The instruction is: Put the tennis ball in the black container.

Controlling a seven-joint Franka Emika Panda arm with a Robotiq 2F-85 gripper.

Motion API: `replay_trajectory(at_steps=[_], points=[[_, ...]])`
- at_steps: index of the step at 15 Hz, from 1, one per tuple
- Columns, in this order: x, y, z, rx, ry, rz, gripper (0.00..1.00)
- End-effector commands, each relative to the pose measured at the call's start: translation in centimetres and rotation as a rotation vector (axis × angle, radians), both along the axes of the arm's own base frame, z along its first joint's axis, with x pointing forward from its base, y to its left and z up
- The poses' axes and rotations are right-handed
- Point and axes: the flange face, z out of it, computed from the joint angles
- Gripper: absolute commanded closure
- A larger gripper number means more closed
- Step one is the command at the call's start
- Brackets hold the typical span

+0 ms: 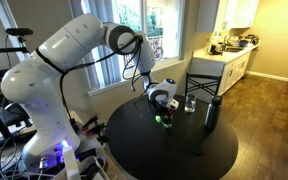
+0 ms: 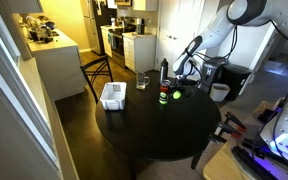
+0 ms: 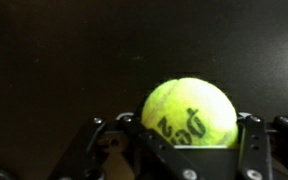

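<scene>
Gripping a fuzzy yellow-green tennis ball (image 3: 192, 112), the black fingers (image 3: 252, 140) are seen closed on both its sides. It is held low over the round black table (image 1: 174, 150); whether it touches cannot be told.

The arm (image 1: 59, 55) has bulky, glossy white rounded links, dark joint bands and a black cable; its end effector (image 1: 164, 112) is black.

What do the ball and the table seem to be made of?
Ball: probably felt, matte yellow-green with a soft, fuzzy edge and dark printed lettering. Table: smooth black top, slightly glossy, as it catches window light; whether painted wood or laminate, I cannot tell.
</scene>
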Motion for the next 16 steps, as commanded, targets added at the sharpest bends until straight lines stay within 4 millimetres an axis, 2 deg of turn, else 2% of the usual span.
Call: replay_trajectory(at_steps=[1,6,11,16], points=[[-0.6,1.0,4.2,0.024,-0.085,0.044,0.67],[-0.1,2.7,8.4,0.036,-0.191,0.083,0.67],[0.0,3.7,10.6,0.056,-0.243,0.1,0.67],[0.9,4.1,12.7,0.015,-0.377,0.112,0.67]])
